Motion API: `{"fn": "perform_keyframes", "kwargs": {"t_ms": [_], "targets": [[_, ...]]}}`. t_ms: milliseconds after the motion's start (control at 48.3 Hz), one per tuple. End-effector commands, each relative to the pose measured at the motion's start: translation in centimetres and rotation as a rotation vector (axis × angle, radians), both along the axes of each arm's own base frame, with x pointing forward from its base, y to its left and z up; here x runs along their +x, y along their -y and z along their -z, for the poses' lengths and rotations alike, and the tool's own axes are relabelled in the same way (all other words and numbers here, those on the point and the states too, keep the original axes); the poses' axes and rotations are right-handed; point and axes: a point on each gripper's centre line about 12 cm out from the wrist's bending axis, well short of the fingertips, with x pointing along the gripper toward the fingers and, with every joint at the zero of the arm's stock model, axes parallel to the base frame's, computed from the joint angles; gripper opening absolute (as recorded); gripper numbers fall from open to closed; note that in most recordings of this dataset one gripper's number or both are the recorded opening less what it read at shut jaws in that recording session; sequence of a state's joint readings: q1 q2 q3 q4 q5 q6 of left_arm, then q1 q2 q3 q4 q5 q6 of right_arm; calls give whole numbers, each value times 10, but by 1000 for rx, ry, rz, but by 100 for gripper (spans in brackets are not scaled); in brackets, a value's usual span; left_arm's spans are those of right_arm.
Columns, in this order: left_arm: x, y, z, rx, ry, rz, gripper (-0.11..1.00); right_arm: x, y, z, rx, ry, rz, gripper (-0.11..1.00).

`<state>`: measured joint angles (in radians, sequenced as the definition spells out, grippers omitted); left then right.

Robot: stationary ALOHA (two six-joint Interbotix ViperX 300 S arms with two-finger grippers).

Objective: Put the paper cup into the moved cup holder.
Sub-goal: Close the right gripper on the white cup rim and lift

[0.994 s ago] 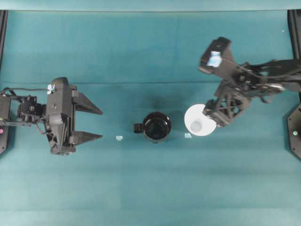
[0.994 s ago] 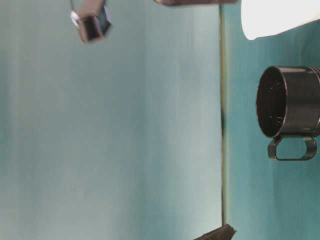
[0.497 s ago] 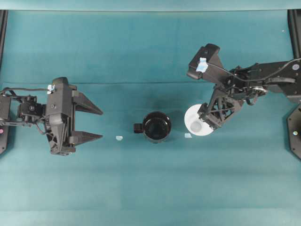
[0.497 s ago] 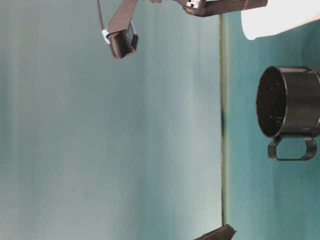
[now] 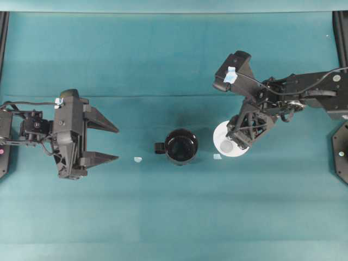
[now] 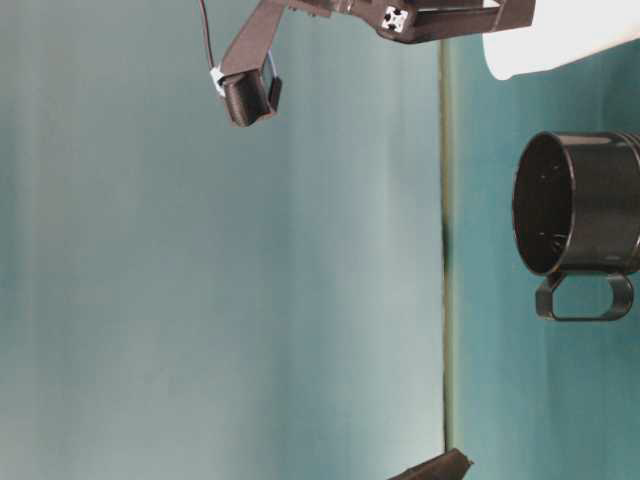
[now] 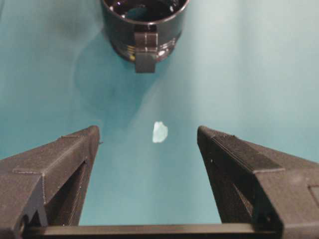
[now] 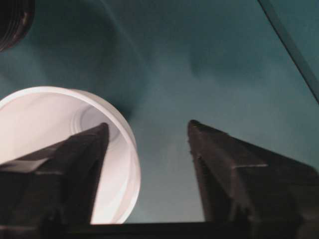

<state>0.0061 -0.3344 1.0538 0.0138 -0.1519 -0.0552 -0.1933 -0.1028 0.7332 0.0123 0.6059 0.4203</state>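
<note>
The white paper cup (image 5: 219,140) stands upright just right of the glossy black cup holder (image 5: 181,146), whose handle points left. My right gripper (image 5: 235,142) reaches down over the cup's right side. In the right wrist view one finger (image 8: 75,164) is inside the paper cup (image 8: 45,109) and the other finger (image 8: 229,169) is outside it. The rim lies between the jaws, with a gap left, so my right gripper (image 8: 147,124) is open. My left gripper (image 5: 115,144) hovers wide open and empty left of the holder (image 7: 144,25).
Two small white scraps lie on the teal cloth, one (image 5: 137,159) left of the holder and one (image 5: 217,156) between holder and cup. Black frame parts (image 5: 340,152) stand at the table's side edges. A fold line (image 5: 163,97) crosses the cloth.
My right arm has swung left and down over the paper cup, and its jaws have narrowed around the cup's rim. The left arm, the cup and the holder have not moved.
</note>
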Motion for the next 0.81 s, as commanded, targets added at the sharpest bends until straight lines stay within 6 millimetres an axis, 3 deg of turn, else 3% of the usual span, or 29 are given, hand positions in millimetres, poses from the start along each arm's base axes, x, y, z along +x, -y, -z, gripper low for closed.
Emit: {"fn": "perform_keyframes", "kwargs": {"t_ms": [0,249,373,601,787], "targets": [[2,0,-5,1,20,3,81,6,-4,-5,1,22,-8,59],[2,0,-5,0,23,0,81,5,-15,-4,8,-3,-39,19],[3,0,-6,1,25,3,81,5,-16,-5,8,3,-39,7],[3,0,-6,-1,25,1,81,6,-16,-13,13,11,-33,4],[3,0,-6,0,26,2,81,13,-12,-50,11,36,-29,4]]}}
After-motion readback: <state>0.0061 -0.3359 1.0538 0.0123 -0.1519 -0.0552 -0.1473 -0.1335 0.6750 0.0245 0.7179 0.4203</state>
